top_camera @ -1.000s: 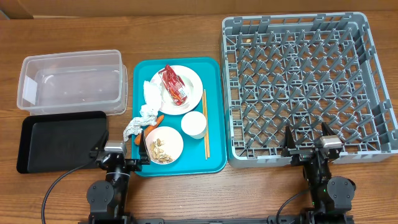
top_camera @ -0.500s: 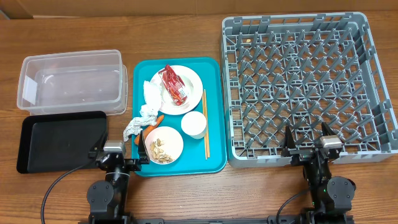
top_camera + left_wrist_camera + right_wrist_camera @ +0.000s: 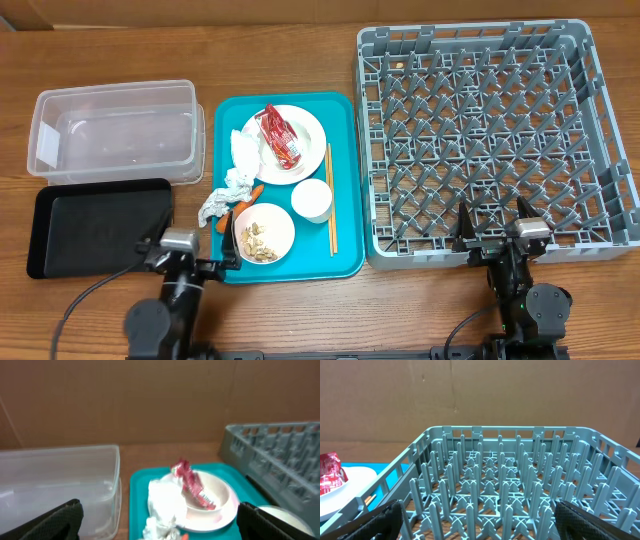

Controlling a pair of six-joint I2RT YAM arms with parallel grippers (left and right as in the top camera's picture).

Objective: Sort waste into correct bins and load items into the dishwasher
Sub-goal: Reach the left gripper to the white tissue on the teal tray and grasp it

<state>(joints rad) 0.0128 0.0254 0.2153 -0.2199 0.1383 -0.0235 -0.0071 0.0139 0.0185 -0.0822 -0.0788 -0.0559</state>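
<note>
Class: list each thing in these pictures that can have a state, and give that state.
clear plastic tub, empty
black tray, empty
grey dish rack, no dishes loaded
white plate, holding red wrapper
bowl, holding crumbs
cup, upright, empty
left gripper, jaws open, holding nothing
right gripper, jaws open, holding nothing

The left arm (image 3: 172,290) sits folded low at 7 o'clock in the overhead view, its wrist aimed toward 12. The left jaws stand wide apart and hold nothing; their dark fingertips (image 3: 52,522) fill the wrist view's lower corners. The right arm (image 3: 524,292) is folded at 5 o'clock, also aimed toward 12, with the right jaws equally wide and empty.
</note>
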